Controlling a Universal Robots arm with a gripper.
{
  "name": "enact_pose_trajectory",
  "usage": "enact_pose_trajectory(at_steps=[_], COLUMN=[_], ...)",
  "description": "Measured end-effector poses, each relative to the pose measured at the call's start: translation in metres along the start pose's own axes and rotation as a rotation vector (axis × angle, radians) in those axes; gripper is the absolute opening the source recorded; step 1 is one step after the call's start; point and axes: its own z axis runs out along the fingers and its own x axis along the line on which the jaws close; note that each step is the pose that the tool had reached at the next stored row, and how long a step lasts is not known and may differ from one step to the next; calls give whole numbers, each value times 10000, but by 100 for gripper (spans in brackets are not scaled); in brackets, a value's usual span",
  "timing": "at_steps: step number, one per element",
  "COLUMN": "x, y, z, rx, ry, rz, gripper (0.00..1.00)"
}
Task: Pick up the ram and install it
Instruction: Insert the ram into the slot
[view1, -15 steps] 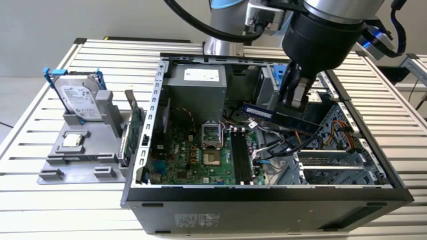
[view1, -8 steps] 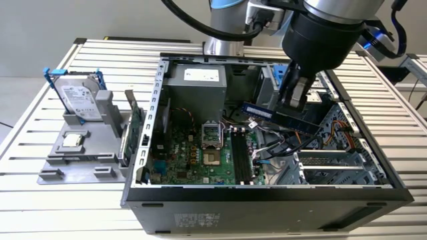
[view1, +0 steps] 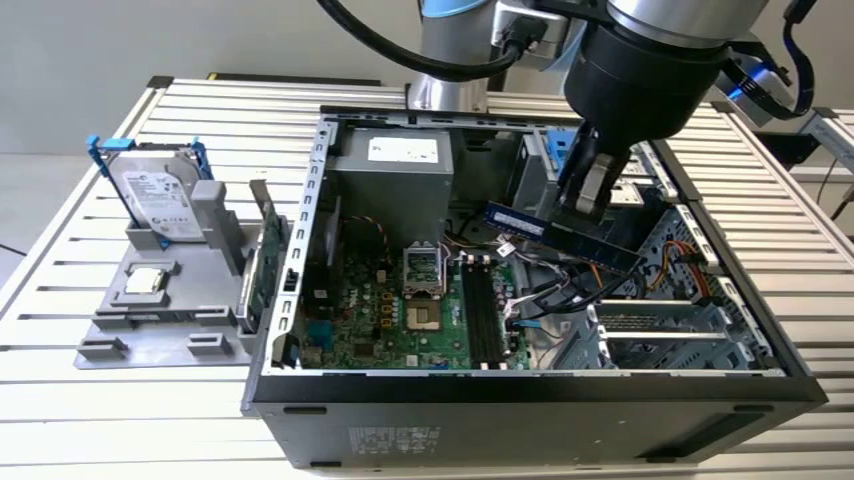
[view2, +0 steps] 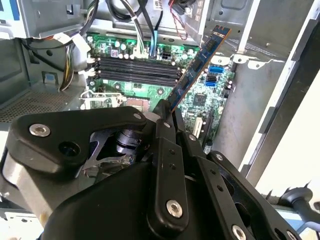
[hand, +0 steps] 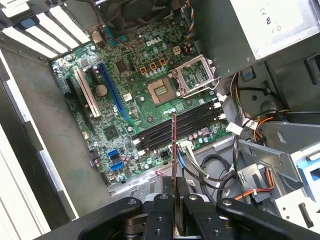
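Exterior view: jaws tight on ram (view1: 515, 222)

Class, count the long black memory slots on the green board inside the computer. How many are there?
4. The slots lie side by side on the green board, next to the processor socket, near the memory stick that the pincer holds. None seems hidden.
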Motion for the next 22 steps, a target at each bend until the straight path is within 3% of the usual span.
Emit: enact_pose_trajectory(at_steps=[22], x=[0], y=[0], z=[0], rx=[11], ry=[-30], rz=[1017], gripper=[0])
